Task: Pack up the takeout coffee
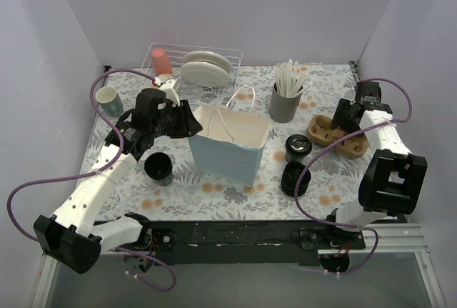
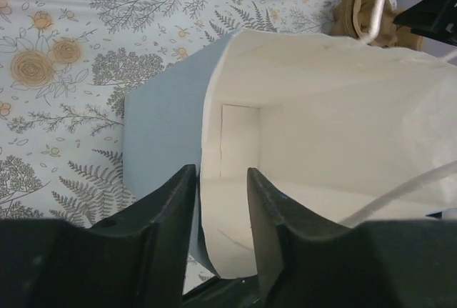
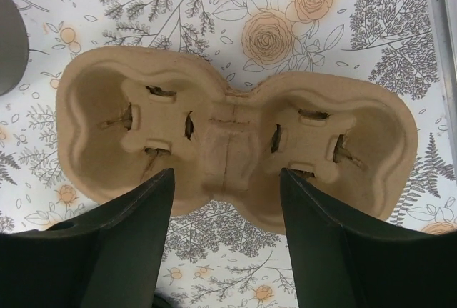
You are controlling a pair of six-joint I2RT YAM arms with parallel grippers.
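Your takeout coffee (image 1: 298, 147) stands lidded on the table, left of the right gripper (image 3: 227, 176), whose jaws gape wide above the pulp cup carrier (image 3: 93, 118). Your left gripper (image 2: 221, 176) straddles the rim of the paper bag (image 2: 321, 108), jaws narrowly apart, the coffee well to its right.

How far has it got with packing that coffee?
Nothing packed yet: the lidded cup stands on the table beside the bag, which looks empty. In hand: the left gripper straddles the bag's rim, the right gripper hangs open over the carrier. Left: getting the cup into the bag.
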